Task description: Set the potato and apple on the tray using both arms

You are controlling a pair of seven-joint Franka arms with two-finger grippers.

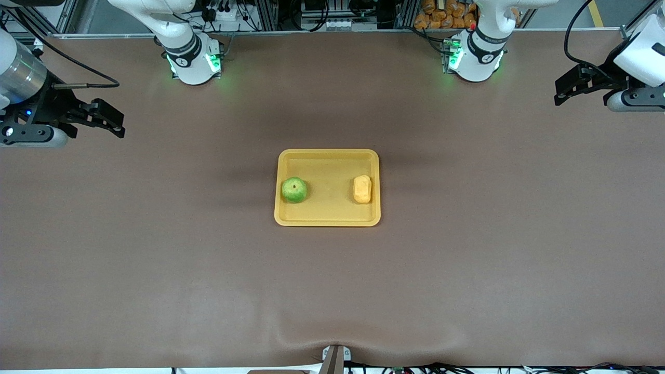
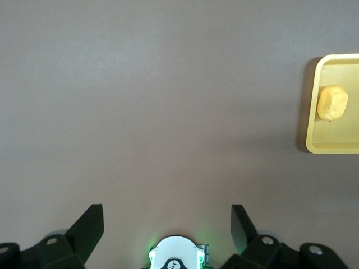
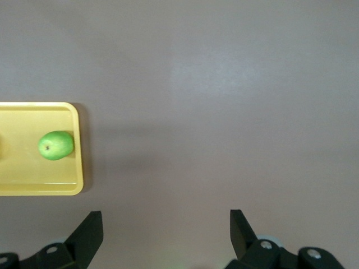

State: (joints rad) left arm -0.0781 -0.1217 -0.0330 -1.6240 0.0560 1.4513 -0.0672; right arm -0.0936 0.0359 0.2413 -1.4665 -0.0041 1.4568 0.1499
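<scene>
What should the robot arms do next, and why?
Probably nothing more than wait. The apple and the potato already lie on the tray, apart from each other. The left gripper and right gripper hang open and empty over the table's ends.

Two white arms with black grippers

Each arm is glossy white with dark grey joint bands, a small black mark and green lights glowing at its base. The right gripper (image 1: 117, 126) and left gripper (image 1: 562, 93) are black with angular fingers; black cables loop to each wrist, above grey housings with screws.
</scene>
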